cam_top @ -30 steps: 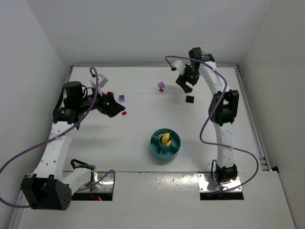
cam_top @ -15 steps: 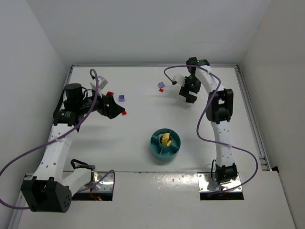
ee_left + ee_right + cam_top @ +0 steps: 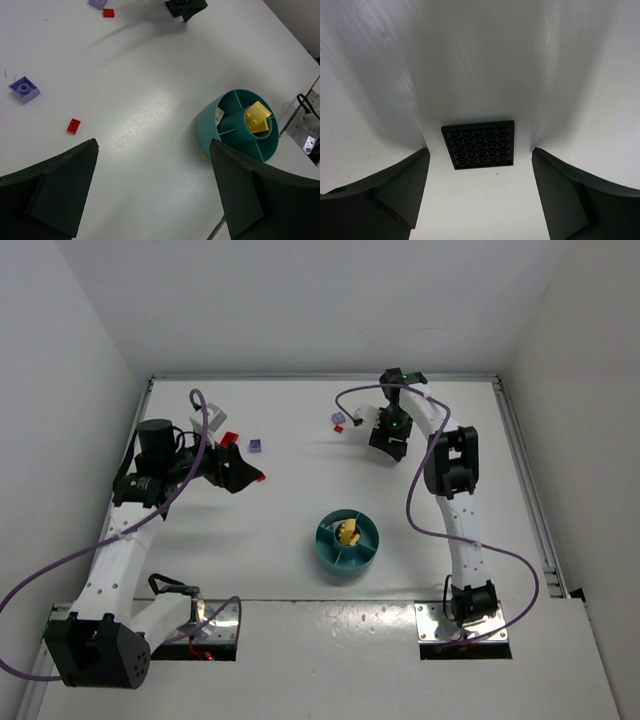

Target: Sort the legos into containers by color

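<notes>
The right claw (image 3: 479,150) stood spread wide, holding nothing, with a flat black plate (image 3: 478,144) lying on the desk (image 3: 485,55) squarely between its fingers (image 3: 400,185), a gap left on either side. The plate was studded, thin and nearly square. Its slightly longer side ran across the gap, a touch askew. I judged a straight drop and a squeeze would do, though so low a piece offers little edge to pinch. The left claw (image 3: 155,150) was well apart from it, also wide and empty, with a red brick (image 3: 74,125) just ahead and a lilac brick (image 3: 24,89) beyond. The teal dish (image 3: 206,127) sat nearer the arms, a yellow brick (image 3: 259,117) inside.
</notes>
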Tool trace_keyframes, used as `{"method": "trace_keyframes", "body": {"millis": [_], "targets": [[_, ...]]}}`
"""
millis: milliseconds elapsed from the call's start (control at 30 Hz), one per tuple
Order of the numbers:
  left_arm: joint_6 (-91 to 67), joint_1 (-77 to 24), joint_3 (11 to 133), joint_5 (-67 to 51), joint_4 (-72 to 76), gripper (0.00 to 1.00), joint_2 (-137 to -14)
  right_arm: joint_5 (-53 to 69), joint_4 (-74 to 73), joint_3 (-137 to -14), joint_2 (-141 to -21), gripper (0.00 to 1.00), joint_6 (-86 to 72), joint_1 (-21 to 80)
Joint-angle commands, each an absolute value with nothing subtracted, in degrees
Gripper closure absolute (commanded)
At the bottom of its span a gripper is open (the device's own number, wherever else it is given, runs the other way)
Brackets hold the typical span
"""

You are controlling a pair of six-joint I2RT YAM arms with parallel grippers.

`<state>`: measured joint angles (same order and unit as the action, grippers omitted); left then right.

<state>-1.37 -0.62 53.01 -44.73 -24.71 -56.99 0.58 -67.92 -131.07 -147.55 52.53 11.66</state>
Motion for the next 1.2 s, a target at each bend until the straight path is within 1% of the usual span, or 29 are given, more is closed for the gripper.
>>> {"method": "trace_keyframes", "body": {"millis": [0, 100, 367, 667, 733, 767, 800, 967, 1067, 1167], "targets": [[-1.2, -0.3, 53.1, -45.0, -23.2, 0.0, -56.2, -0.6, -66.6, -133.6, -149.1, 0.17, 53.0, 12.8], [-1.2, -0.3, 53.1, -44.4, -23.2, 0.0, -55.6, -0.6, -66.6, -133.6, -149.8, 0.18, 53.0, 13.4], [-1.2, -0.3, 52.6, -44.4, -23.7, 0.0, -55.6, -0.4, -66.6, -133.6, -151.0, 0.34, 52.5, 13.9], [-0.7, -0.3, 52.6, -44.4, -23.7, 0.0, -55.6, 0.7, -66.6, -133.6, -152.7, 0.34, 52.5, 14.4], [-0.7, -0.3, 52.6, -43.9, -24.3, 0.0, -55.6, 0.7, -66.6, -133.6, -152.7, 0.3, 51.8, 14.4], [-0.7, -0.3, 52.6, -43.9, -24.3, 0.0, -55.6, 0.7, -66.6, -133.6, -153.2, 0.26, 51.8, 14.4], [-0.7, -0.3, 52.6, -43.9, -24.3, 0.0, -55.6, 0.7, -65.9, -133.6, -153.2, 0.24, 51.2, 14.4], [-0.7, -0.3, 52.6, -43.9, -24.3, 0.0, -55.6, 1.3, -65.4, -134.1, -153.2, 0.24, 51.2, 14.4], [-0.7, -0.3, 52.6, -43.9, -24.3, 0.0, -55.6, 2.4, -65.4, -134.1, -153.7, 0.29, 50.7, 14.4], [-0.7, -0.3, 52.6, -43.9, -24.3, 0.0, -55.6, 3.8, -66.0, -136.2, -154.2, 0.3, 49.4, 14.4]]}}
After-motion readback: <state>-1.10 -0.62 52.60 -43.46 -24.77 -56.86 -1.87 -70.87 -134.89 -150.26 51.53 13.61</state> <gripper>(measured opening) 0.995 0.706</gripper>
